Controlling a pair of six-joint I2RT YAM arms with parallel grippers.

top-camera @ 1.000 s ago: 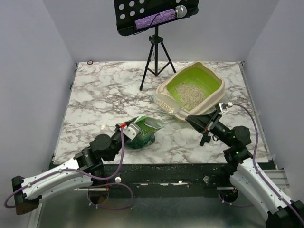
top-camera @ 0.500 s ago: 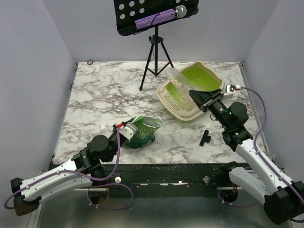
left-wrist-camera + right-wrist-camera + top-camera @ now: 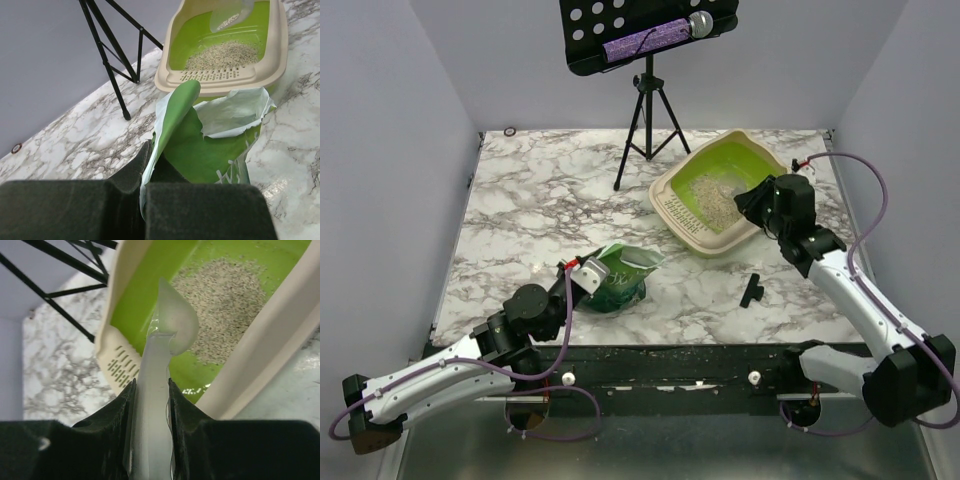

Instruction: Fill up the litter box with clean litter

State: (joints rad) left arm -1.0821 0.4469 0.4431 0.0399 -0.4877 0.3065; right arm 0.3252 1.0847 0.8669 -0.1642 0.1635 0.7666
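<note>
The beige litter box [image 3: 665, 192] with a lime-green inside sits at the back right; it also shows in the left wrist view [image 3: 165, 75] and the right wrist view [image 3: 270, 345]. A pile of pale clean litter [image 3: 712, 193] lies inside it [image 3: 225, 52] [image 3: 225, 305]. My right gripper [image 3: 752, 200] [image 3: 151, 385] is shut on the handle of a translucent scoop [image 3: 170, 322] held over the box [image 3: 231, 12]. My left gripper [image 3: 582, 275] [image 3: 147, 150] is shut on the edge of the open glossy green bag [image 3: 618, 280] [image 3: 200, 145] near the front.
A black tripod stand [image 3: 645, 120] rises behind the box at the table's back. A small black part [image 3: 751, 290] lies on the marble in front of the box. A small black ring [image 3: 510, 131] lies at the back left corner.
My right arm swung the scoop from the box's near corner up over the box, litter spilled out into it, and the gripper now sits over the box's right side. The left arm barely moved.
</note>
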